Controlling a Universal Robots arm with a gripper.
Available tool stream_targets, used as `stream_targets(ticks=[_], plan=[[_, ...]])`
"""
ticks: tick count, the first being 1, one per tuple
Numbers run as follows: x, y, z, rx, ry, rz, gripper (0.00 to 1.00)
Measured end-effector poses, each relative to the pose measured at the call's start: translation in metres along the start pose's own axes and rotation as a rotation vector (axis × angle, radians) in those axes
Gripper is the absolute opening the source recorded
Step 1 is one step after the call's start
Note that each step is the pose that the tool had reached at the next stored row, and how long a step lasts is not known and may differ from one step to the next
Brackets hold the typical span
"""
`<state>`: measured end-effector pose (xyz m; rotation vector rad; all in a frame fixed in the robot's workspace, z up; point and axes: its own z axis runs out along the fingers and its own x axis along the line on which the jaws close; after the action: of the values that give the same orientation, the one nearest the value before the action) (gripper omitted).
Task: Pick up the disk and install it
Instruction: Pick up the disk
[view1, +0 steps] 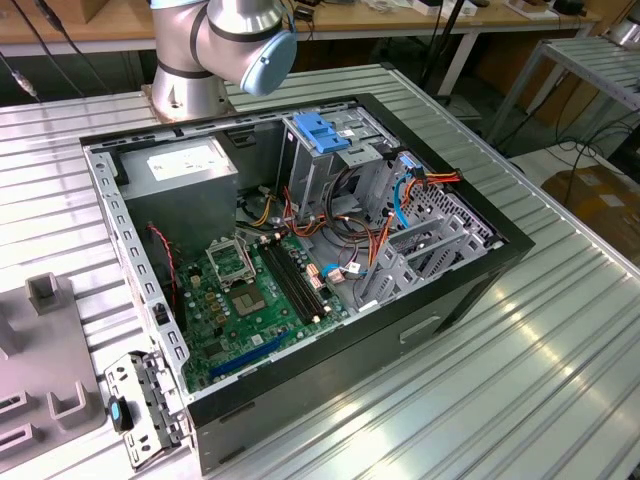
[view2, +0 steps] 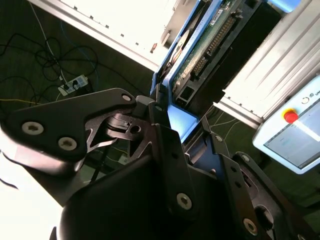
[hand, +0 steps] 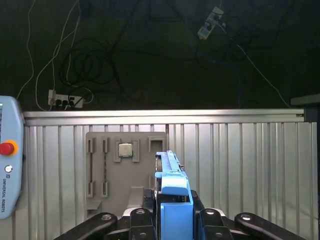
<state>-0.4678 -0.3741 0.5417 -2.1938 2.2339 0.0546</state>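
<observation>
The tool (hand: 174, 218) is clenched on the blue-railed disk (hand: 169, 172). A grey fixture plate (hand: 127, 172) lies on the ribbed worktop (hand: 240, 165).

We count one of each kind.
One disk (hand: 172, 186) in one claw (hand: 173, 219); beyond the claw, one grey tray (hand: 125, 187), one chip (hand: 125, 150), one pendant (hand: 9, 165).

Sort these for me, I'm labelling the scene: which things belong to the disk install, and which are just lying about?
Job in hand: the disk, held in the gripper; the open computer case; probably its drive cage with the light-blue latch.

Lying about: the grey fixture tray; the teach pendant; the power strip on the floor.
</observation>
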Motion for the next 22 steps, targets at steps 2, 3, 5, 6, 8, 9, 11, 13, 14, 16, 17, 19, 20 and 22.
stream_targets(ticks=[2,3,5,6,8,9,11,13,14,16,17,19,20,22], plan=[[0.0,0.0,-0.0001,-0.0002,0.0,0.0,0.37],[0.0,0.0,-0.0001,-0.0002,0.0,0.0,0.37],[0.0,0.0,-0.0001,-0.0002,-0.0001,0.0,0.37],[0.0,0.0,-0.0001,-0.0002,-0.0001,0.0,0.37],[0.0,-0.0002,0.0,-0.0001,-0.0003,0.0,0.37],[0.0,-0.0011,-0.0001,-0.0002,-0.0002,0.0,0.37],[0.0,-0.003,-0.0001,-0.0002,-0.0002,0.0,0.37],[-0.0001,-0.0077,-0.0002,-0.0001,-0.0002,0.0,0.37],[-0.0002,-0.0094,-0.0002,-0.0002,-0.0002,0.0,0.37],[-0.0002,-0.0122,-0.0003,-0.0002,-0.0002,0.0,0.37],[-0.0002,-0.0135,-0.0003,-0.0002,-0.0002,0.0,0.37],[-0.0003,-0.0205,-0.0005,-0.0004,-0.0002,0.0,0.37],[-0.0003,-0.0238,-0.0005,-0.0006,-0.0002,0.0,0.37],[-0.0003,-0.0279,-0.0006,-0.0008,-0.0002,0.0,0.37]])
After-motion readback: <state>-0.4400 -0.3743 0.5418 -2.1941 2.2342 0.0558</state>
